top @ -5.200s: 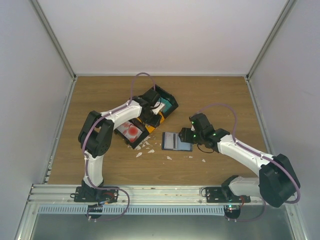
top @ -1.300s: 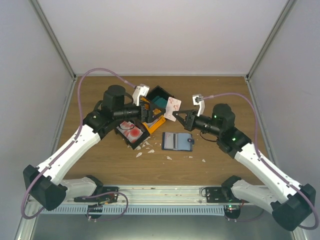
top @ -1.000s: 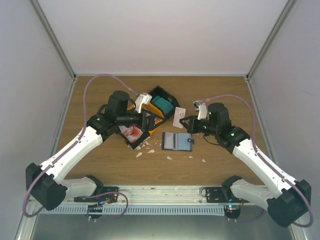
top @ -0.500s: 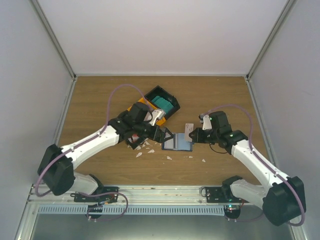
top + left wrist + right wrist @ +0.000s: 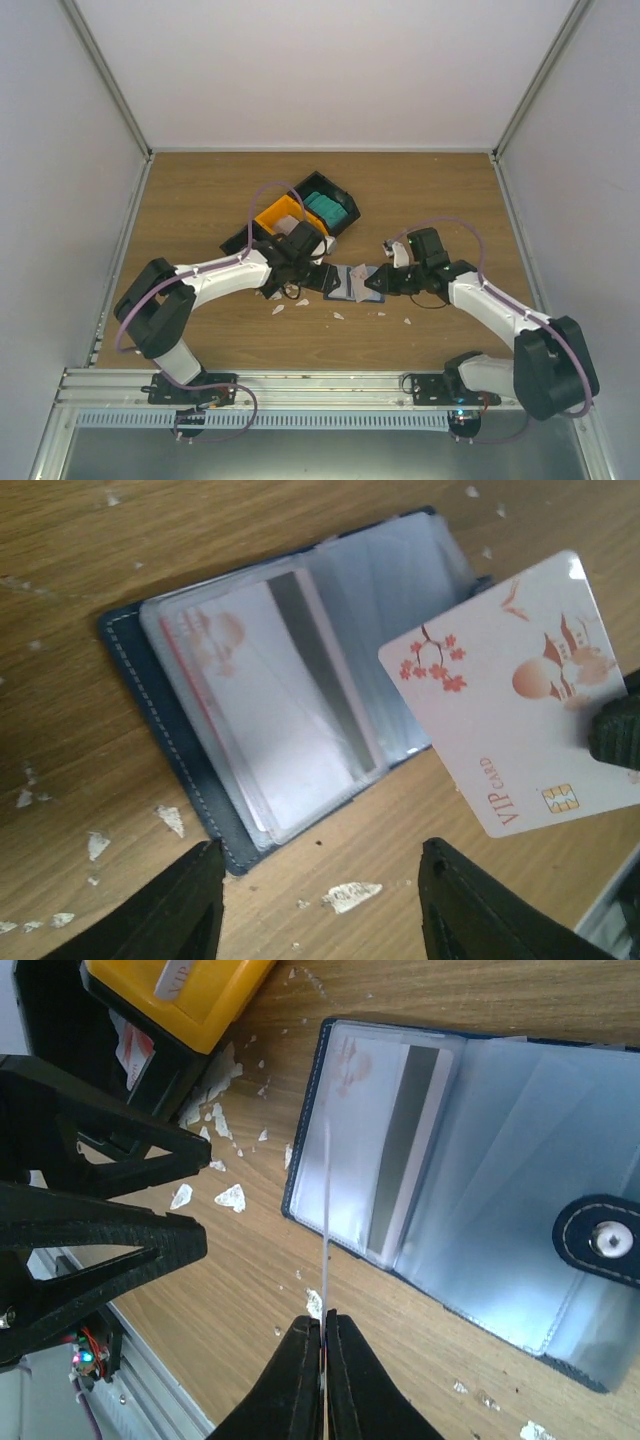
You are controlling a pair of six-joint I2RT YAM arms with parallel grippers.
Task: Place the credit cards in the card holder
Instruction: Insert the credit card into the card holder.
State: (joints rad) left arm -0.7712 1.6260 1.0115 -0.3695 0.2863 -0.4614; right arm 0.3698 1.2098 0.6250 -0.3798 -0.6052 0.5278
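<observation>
The navy card holder (image 5: 140, 670) lies open on the wood, and one card with a silver stripe (image 5: 290, 680) sits in its clear sleeves. My left gripper (image 5: 320, 900) hovers open at the holder's near edge with nothing between its fingers. A white credit card (image 5: 520, 690) with red blossoms is held over the holder's right side. My right gripper (image 5: 323, 1325) is shut on this card (image 5: 326, 1210), which shows edge-on there. From above, the card (image 5: 358, 276) stands between both grippers over the card holder (image 5: 340, 285). The snap tab (image 5: 600, 1240) lies to the right.
An orange bin (image 5: 278, 215) and a black bin with teal cards (image 5: 325, 203) stand just behind the left arm. The orange bin (image 5: 180, 990) is close to the holder's far-left corner. Small white scraps (image 5: 285, 300) litter the wood around the holder.
Both arms have come down from mid-air to the card holder. The right gripper has brought the card low over it. The left gripper has swung right to the holder's edge, its jaws narrower.
</observation>
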